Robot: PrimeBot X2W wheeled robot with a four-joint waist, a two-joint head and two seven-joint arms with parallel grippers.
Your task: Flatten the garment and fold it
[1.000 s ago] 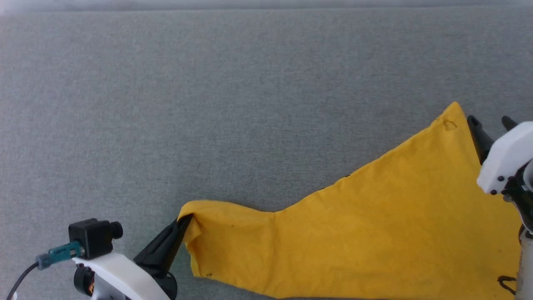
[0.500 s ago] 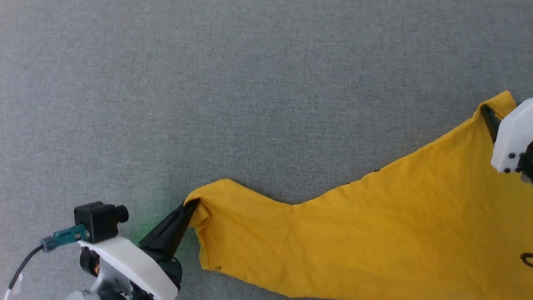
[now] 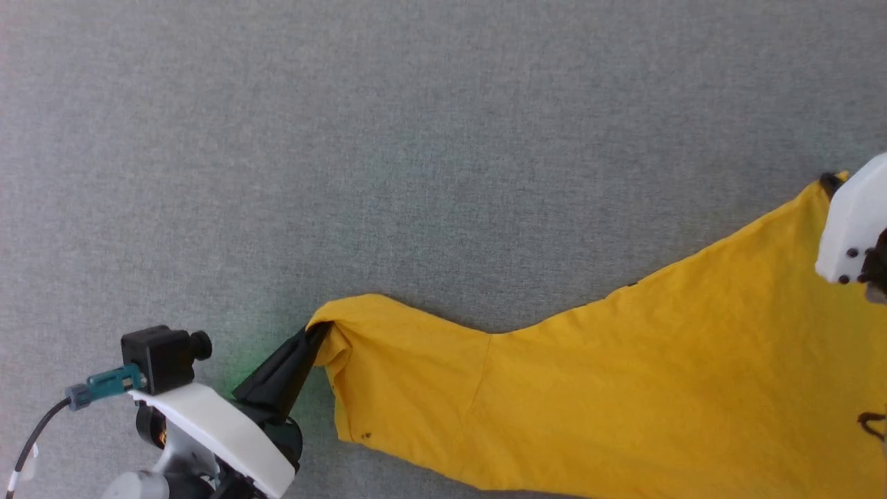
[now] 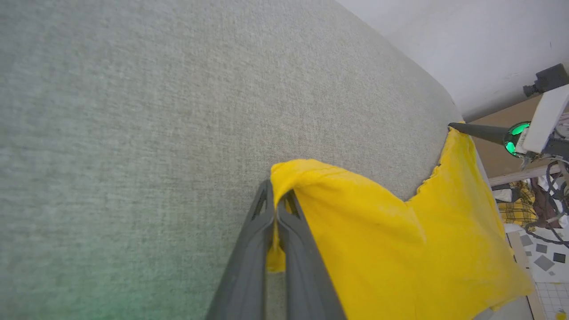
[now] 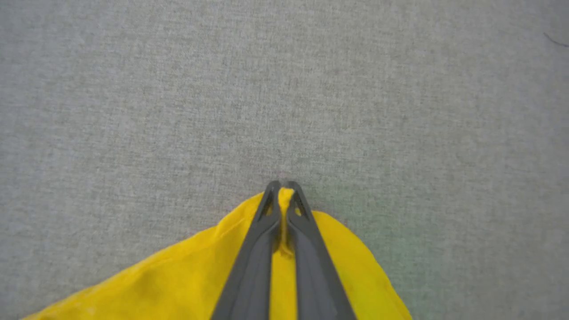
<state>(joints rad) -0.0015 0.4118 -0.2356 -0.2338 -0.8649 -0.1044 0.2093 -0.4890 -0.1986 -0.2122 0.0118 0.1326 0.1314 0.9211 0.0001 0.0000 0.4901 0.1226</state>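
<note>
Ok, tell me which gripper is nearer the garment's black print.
Right. The right gripper pinches a corner of the garment beyond the black print; the left gripper clamps the far sleeve end.

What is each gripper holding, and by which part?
Both hold the garment: left gripper pinches a sleeve end, right gripper a pointed corner.

Work surface [image 3: 443,138]: grey woven fabric, evenly lit, matte. Left wrist view: plain white wall [image 4: 466,40] beyond its far edge; pale tiled floor [image 4: 551,289] with dark squares at lower right
</note>
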